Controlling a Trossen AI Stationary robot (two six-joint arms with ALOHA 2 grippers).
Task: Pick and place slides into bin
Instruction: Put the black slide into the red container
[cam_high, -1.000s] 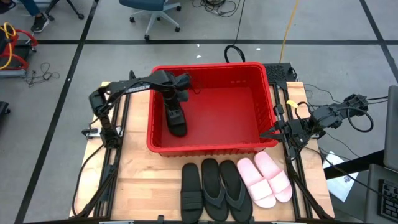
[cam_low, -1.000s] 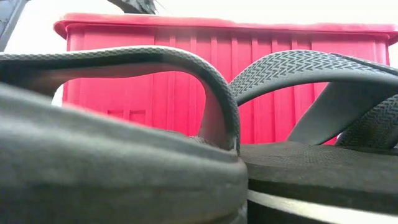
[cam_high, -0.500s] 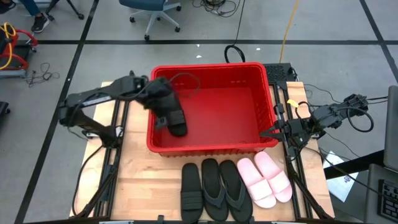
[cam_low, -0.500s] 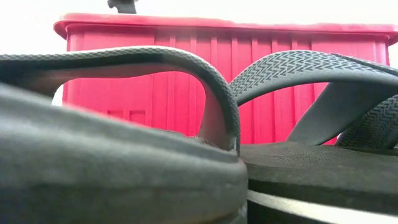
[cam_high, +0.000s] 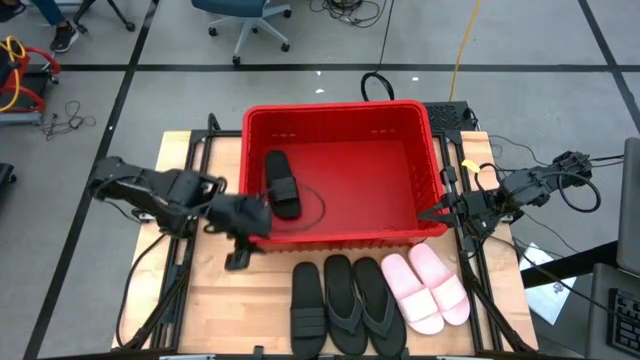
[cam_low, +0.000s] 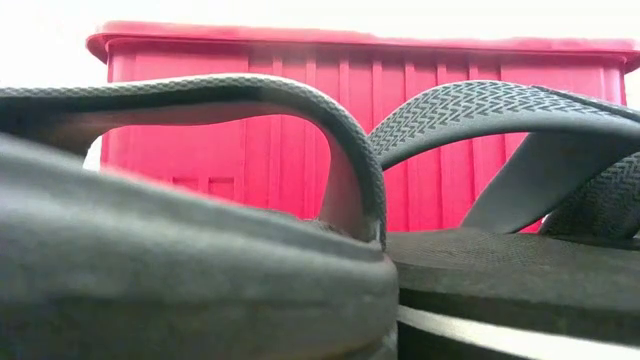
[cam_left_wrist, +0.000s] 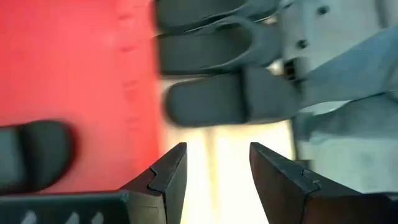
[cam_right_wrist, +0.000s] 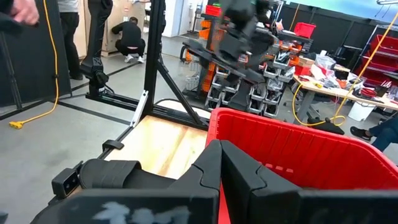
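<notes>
Now between picks: one slide binned, five left on the surface (cam_high: 215, 290).
Nearest me sit a black slide (cam_high: 309, 304), two flip-flops (cam_high: 358, 300) and the pink pair (cam_high: 427, 288); my left end effector (cam_high: 240, 257), fingers spread and empty, hangs beside the bin (cam_high: 340, 238), which holds one black slide (cam_high: 281, 183). Right end effector (cam_high: 432, 212) pressed together, parked. I'd next reach down to the nearest slide's strap.
</notes>
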